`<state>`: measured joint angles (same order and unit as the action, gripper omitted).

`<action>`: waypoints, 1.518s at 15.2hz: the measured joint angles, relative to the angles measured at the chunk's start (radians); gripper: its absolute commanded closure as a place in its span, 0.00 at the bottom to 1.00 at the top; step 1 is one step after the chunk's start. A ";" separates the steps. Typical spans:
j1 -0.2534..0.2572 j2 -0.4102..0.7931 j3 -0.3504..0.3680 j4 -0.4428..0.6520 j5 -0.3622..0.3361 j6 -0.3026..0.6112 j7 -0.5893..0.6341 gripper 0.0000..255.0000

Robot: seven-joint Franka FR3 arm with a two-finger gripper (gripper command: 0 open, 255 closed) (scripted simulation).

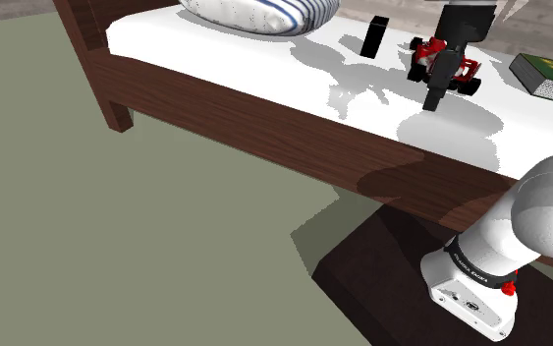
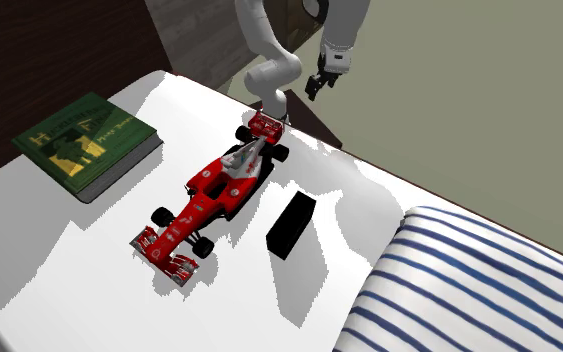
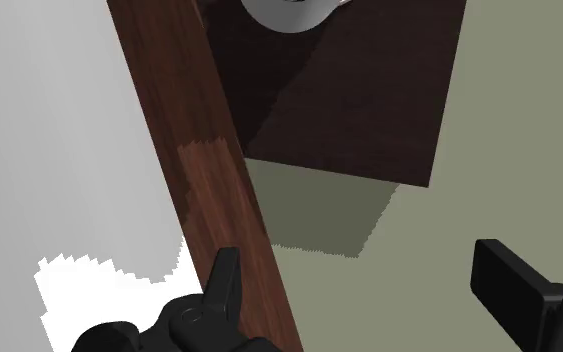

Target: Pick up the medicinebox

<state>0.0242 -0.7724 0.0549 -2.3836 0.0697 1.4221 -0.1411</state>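
The medicine box (image 1: 374,36) is a plain black oblong box standing on the white bed sheet (image 1: 215,54), between the pillow and the toy car. In the second exterior view the medicine box (image 2: 291,225) sits just beside the car. My gripper (image 1: 433,96) hangs above the bed's near edge, in front of the car and well to the right of the box in the shoulder view. In the second exterior view the gripper (image 2: 316,88) is over the bed's far edge. In the wrist view the gripper (image 3: 364,290) is open, nothing between its fingers (image 3: 224,285), over the wooden side rail (image 3: 209,190).
A red toy race car (image 1: 446,61) (image 2: 214,190) lies next to the box. A green book (image 1: 551,76) (image 2: 87,142) lies farther along the sheet. A blue-striped pillow (image 1: 259,12) (image 2: 449,290) is on the box's other side. The dark stand (image 1: 392,265) stands against the bed frame (image 1: 264,118).
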 measured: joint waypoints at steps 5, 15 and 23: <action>-0.034 0.104 -0.011 0.065 -0.016 0.053 0.029 0.00; -0.127 0.411 -0.054 0.320 -0.057 0.157 0.137 0.00; -0.189 0.656 -0.105 0.599 -0.075 0.165 0.214 0.00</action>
<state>-0.1644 -0.1161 -0.0504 -1.7847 -0.0049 1.5874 0.0726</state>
